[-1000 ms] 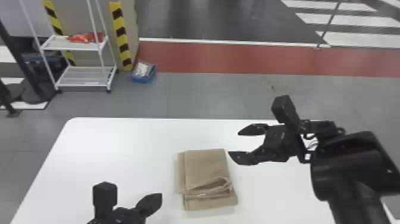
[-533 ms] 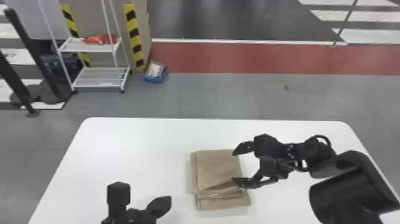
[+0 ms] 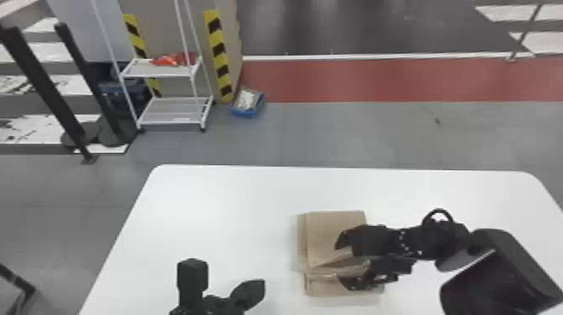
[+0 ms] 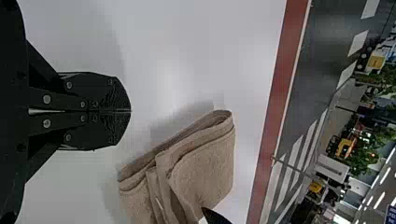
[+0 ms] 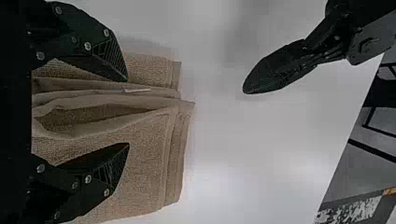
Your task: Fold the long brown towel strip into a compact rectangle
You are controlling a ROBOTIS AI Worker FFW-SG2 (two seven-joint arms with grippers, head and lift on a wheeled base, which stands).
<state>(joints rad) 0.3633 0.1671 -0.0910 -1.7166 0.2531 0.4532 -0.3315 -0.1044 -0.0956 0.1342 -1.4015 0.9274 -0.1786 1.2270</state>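
The brown towel (image 3: 331,234) lies folded into a layered stack on the white table, its layers bunched near the front part. Over its right side is my right gripper (image 3: 341,264), open, one finger above the upper fold and the other by the bunched layers. In the right wrist view, the right gripper (image 5: 128,112) has its fingers apart with the towel (image 5: 144,163) beneath and between them. My left gripper (image 3: 264,289) is left of the towel at the front. In the left wrist view, the left gripper (image 4: 130,111) is shut on nothing, with the towel (image 4: 205,168) off beyond its fingertips.
The white table (image 3: 218,197) stretches around the towel, with its far edge behind it. Beyond, on the floor, stand a white wheeled shelf (image 3: 176,111), a blue bin (image 3: 247,102) and black posts (image 3: 46,88).
My right gripper has moved left and toward the front, from beside the towel to over its right side. The head view has shifted, while the left gripper keeps its pose and the towel looks unchanged.
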